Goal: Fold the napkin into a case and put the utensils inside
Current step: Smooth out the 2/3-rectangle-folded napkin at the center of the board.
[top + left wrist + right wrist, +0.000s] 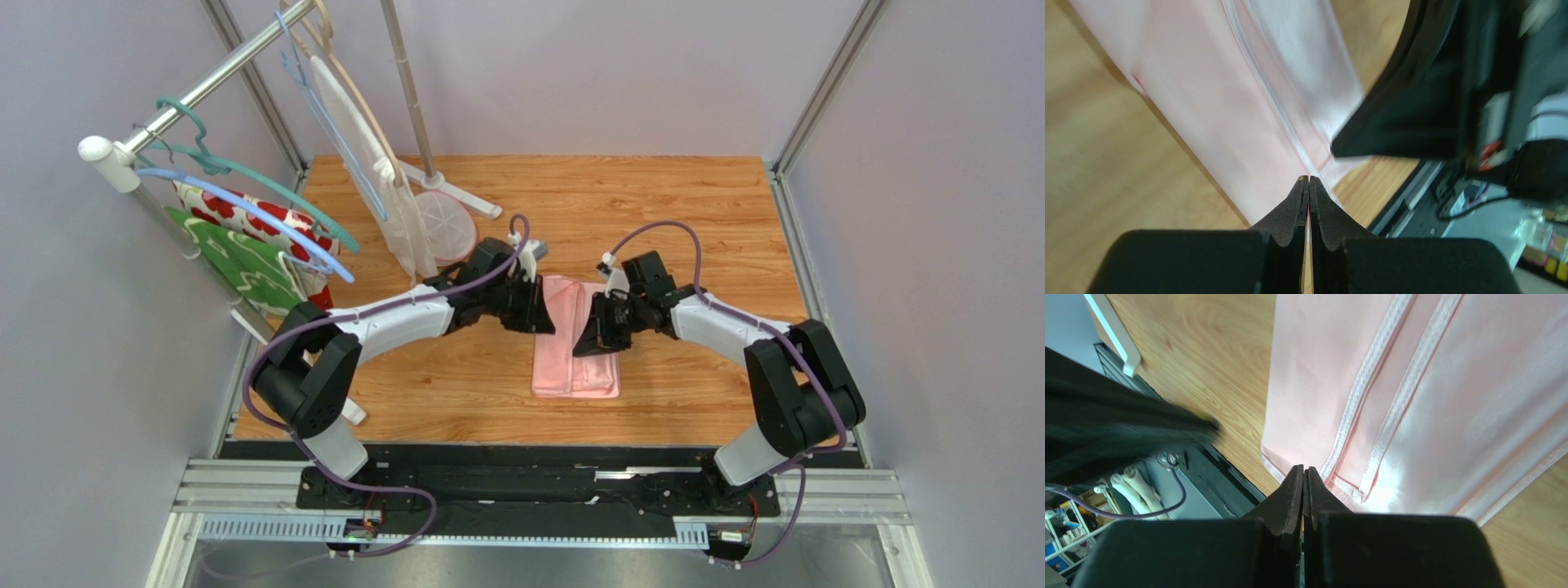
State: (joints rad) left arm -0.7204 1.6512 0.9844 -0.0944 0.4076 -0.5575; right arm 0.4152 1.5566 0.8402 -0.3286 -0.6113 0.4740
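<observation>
The pink napkin [577,368] lies flat on the wooden table, folded into a narrow, layered strip with hemmed edges showing. It also shows in the left wrist view [1229,92] and the right wrist view [1444,386]. My left gripper [543,325] is shut over the strip's left edge, its fingertips [1301,187] pressed together with nothing seen between them. My right gripper [594,343] is shut over the strip's right side, fingertips [1295,478] together near a hem at the near end. The two grippers are close together. No utensils are in view.
A clothes rail [184,104] with hangers stands at the left, carrying a white cloth with red flowers [239,214] and a green cloth [239,263]. A white mesh piece [423,233] and a stand foot [460,196] sit behind the left arm. Grey walls enclose the table.
</observation>
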